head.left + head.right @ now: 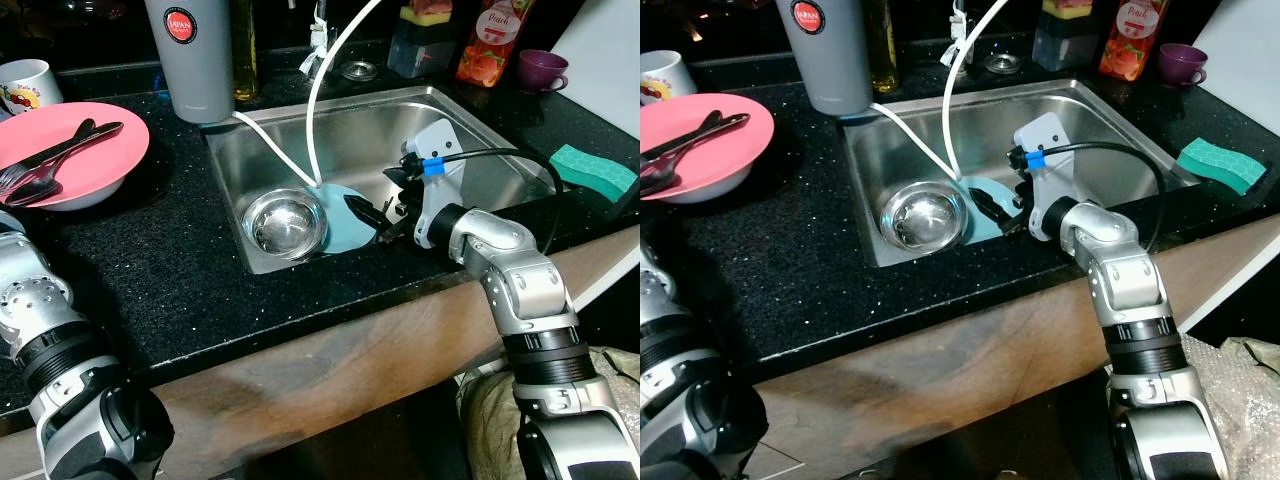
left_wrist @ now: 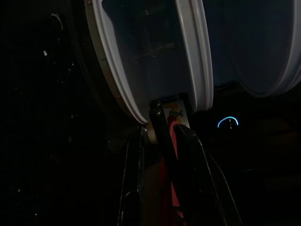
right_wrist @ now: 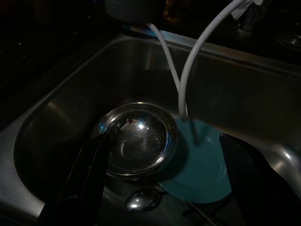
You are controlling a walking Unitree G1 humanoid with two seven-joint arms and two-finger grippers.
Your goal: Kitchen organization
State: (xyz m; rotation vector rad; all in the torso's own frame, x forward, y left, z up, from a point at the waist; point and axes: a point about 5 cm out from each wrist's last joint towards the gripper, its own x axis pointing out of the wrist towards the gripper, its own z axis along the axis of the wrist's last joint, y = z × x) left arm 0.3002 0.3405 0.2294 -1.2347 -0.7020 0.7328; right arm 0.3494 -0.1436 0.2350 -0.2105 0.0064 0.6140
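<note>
My right claw point(image 1: 372, 213) hangs spread open above the steel sink point(image 1: 480, 135), angled toward the round teal plate point(image 3: 202, 165) beneath the shiny steel bowl point(image 1: 285, 221), ready to pinch its rim.

Colours around my right gripper, above the steel sink

Just ahead of my black-fingered right gripper point(image 1: 375, 213) lies a teal plate point(image 1: 345, 232), and beside it a shiny silver steel bowl point(image 1: 285, 222); two white hoses point(image 1: 318, 100) come down onto the plate. The sink point(image 1: 480, 130) is brushed silver, set in a black counter point(image 1: 150, 260) flecked with white. Behind my silver arm lies a green sponge point(image 1: 592, 170) with a honeycomb pattern. To the left of the bowl sits a pink plate point(image 1: 100, 150) with black cutlery point(image 1: 60, 155); far beyond the bowl sit a grey tumbler point(image 1: 190, 60) with a red round label, a purple cup point(image 1: 543, 70), and an orange-red peach bottle point(image 1: 488, 40).
</note>
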